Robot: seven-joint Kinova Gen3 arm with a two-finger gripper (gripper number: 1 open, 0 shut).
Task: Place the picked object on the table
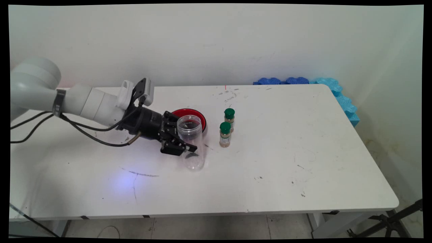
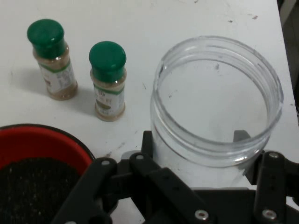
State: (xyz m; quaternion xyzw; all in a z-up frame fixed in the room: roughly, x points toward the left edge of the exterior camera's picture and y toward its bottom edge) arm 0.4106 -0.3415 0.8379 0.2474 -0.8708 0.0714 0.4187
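Observation:
My gripper is shut on a clear, lidless, empty plastic jar, one finger on each side of its wall. The jar stands upright and I cannot tell whether its base touches the white table. In the hand view the jar rises between the fingers of the gripper. Just behind the jar sits a red bowl with dark contents, seen at the lower left in the hand view. Two green-capped spice bottles stand a little to the jar's right, also in the hand view.
Blue foam blocks line the table's far right corner against the wall. A black stand's legs show on the floor at the lower right. Black cables hang from the arm over the table's left part.

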